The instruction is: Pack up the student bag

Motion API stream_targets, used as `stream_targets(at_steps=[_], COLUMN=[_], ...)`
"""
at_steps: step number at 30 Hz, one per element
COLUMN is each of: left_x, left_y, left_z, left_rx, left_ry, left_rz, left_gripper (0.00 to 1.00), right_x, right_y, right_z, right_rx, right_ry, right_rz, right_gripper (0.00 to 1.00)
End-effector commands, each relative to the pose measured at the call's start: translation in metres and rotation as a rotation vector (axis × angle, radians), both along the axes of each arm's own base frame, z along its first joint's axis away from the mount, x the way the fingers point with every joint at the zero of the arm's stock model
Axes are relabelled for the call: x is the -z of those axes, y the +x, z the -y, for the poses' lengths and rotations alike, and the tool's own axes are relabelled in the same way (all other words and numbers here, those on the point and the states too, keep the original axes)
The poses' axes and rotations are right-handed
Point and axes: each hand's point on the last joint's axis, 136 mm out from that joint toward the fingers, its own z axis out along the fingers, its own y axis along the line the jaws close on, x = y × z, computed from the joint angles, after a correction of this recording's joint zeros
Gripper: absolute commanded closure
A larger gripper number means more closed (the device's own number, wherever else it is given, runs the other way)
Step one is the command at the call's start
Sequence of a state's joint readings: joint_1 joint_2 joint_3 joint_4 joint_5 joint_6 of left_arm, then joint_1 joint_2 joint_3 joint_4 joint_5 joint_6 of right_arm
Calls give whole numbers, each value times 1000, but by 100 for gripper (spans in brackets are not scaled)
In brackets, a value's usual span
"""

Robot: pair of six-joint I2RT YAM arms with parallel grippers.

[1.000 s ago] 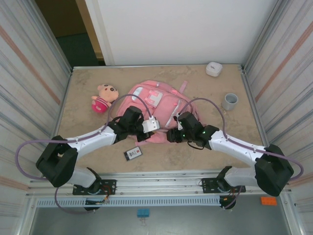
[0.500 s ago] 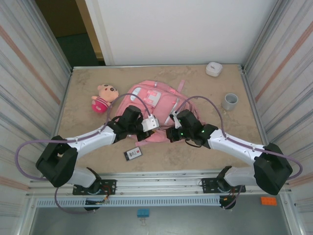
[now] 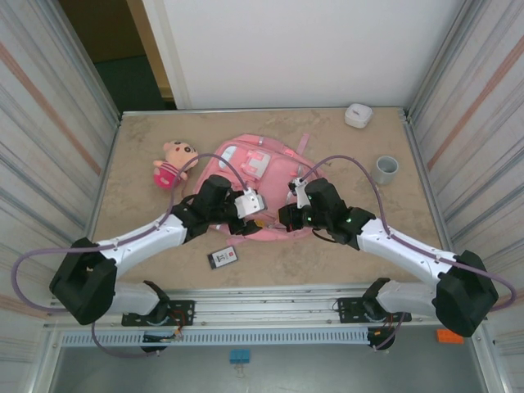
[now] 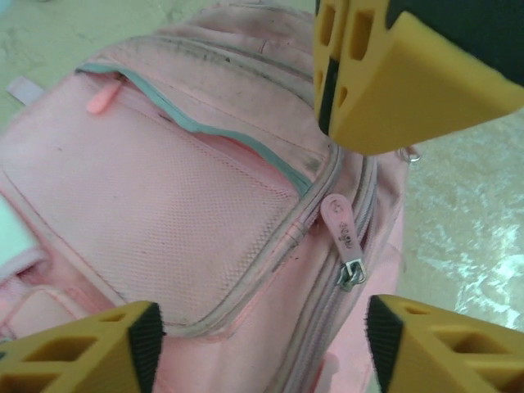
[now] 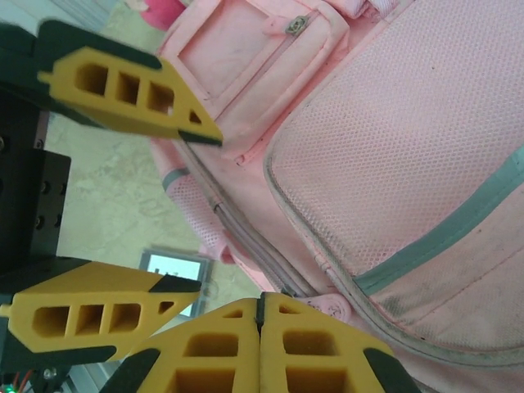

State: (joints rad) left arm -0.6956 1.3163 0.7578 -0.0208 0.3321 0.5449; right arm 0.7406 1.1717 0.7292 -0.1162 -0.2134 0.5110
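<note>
**A:** Where's the backpack?

**B:** On the table (image 3: 135,155), upper centre of the overhead frame. Backpack (image 3: 274,164) lies flat with its pockets facing up, and the plush doll (image 3: 173,162) is just to its left. Your arms come in from the bottom corners, elbows out. Their wrists nearly meet over the bag's lower edge.

**A:** Left gripper?

**B:** Left gripper (image 4: 262,348) has its jaws spread wide with nothing between them. It hangs over the mesh pocket (image 4: 164,213).

**A:** Right?

**B:** Right gripper (image 5: 260,323) is pinched closed, pads flush together. It's angled down at the bag's side zip. The pink zip pull (image 4: 338,219) hangs free just below its tip, so you're not holding it.
</note>
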Motion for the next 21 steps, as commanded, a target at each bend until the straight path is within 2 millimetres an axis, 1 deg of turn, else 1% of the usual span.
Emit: stream_targets(at_steps=[1,2,5,9,14,15,16,18,19,21], left_x=[4,7,9,9,22,23,25,28,30,31], left_y=[8,11,21,36,44,45,46,44,42,38], left_z=[-9,-10,-8,2,19,21,24,27,28,29], left_rx=[-16,-16,8,41,116,118,124,143,151,164], left_ry=[77,100,146,172,210,212,213,208,202,190], left_rz=[66,86,138,199,212,215,209,192,184,170], left_gripper=[25,23,17,14,13,14,18,29,36,46], right_x=[5,8,15,17,17,17,19,23,25,28], right_y=[-2,-3,-5,-6,-8,-9,-10,-12,-12,-13], right_z=[6,8,13,21,33,35,37,38,37,33], right_rx=[24,37,62,95,131,131,133,128,121,105], right_ry=[-9,-14,-11,9,32,31,27,24,23,26], right_rz=[-27,-42,-68,-81,-92,-95,-101,-124,-140,-163], right_gripper=[80,73,64,60,56,55,54,51,50,49])
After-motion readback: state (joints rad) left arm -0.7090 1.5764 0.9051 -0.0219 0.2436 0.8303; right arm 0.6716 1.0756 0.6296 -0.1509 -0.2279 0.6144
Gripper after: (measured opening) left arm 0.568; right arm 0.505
